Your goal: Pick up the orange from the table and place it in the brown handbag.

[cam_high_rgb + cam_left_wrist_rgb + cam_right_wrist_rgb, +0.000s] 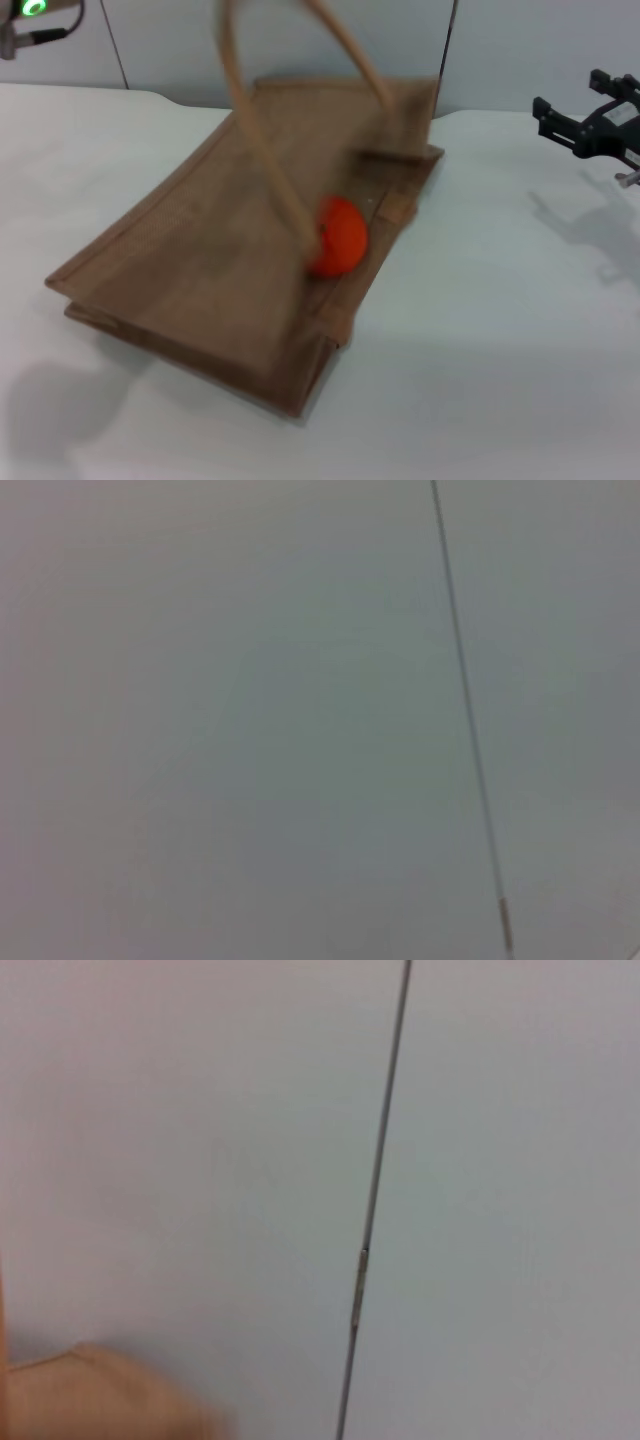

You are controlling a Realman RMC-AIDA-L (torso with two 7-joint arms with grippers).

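Note:
The brown handbag (200, 260) lies slanted on the white table (500, 350), its picture smeared. Its two tan handles (255, 130) rise up out of the head view's top. The orange (337, 235) sits at the bag's right side, in the opening by the gusset, partly behind one handle. My right gripper (585, 125) hangs above the table at the far right, well away from the bag and holding nothing that I can see. Only a piece of my left arm (30, 20), with a green light, shows at the top left corner. A tan blur, likely the bag (90, 1395), shows in the right wrist view.
A pale wall with panel seams (450, 50) stands behind the table. Both wrist views face that wall and show a seam (465, 710) (375, 1190). Bare tabletop lies to the right of the bag and in front of it.

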